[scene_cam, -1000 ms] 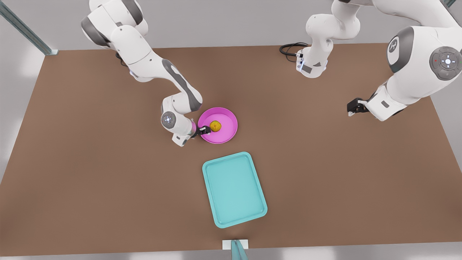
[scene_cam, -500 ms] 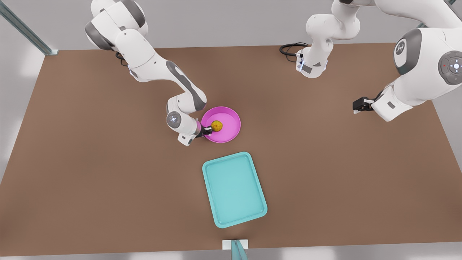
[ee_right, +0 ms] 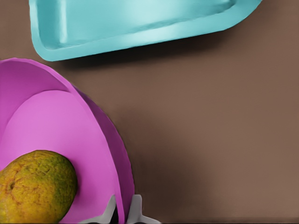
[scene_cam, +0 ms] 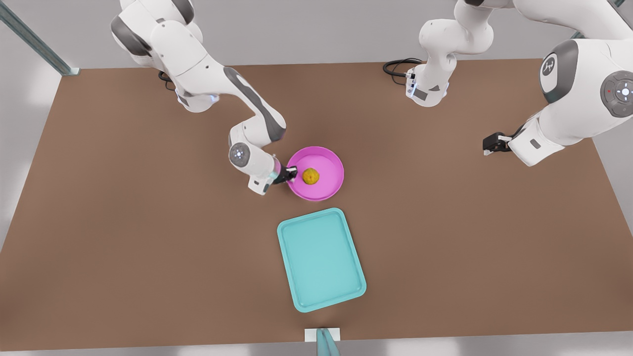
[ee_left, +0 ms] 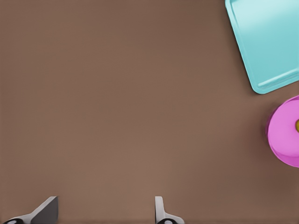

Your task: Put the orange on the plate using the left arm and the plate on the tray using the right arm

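- Grip first: right gripper (scene_cam: pixel 292 173) pinched nearly shut on the edge of the plate (scene_cam: pixel 330 187), one finger inside the raised rim and one outside, on the side toward the front view's left.
- Orange (scene_cam: pixel 310 175) loose on the plate's floor, near the middle, just beside the fingers but touching neither.
- Tray (scene_cam: pixel 321 259) flat on the table (scene_cam: pixel 123 222), near the plate and below it in the front view, apart from it, nothing on it.
- Left gripper (scene_cam: pixel 489 146) waiting out toward the front view's right, well apart from everything, fingers spread wide, holding nothing.
- Cannot tell whether the plate is clear of the table or resting on it.
- Likely trouble from the one-sided hold: with only a thin bite on one edge, probable sag of the far side during the carry, then a roll of the orange toward the low rim and perhaps over it.
- Possible slip of the smooth rim out of the fingers under the weight of plate and fruit together; a drop short of the tray as the result.
- Risk of a snag on the tray's near rim if carried too low, leaving the plate propped half on, half off, or shoving the tray along the table.
- Risk from a quick start or hard stop: round fruit, shallow dish, little to check a roll.
- Safer course, by this reading: slow, level travel, well above the tray's rim, release only once flat inside.
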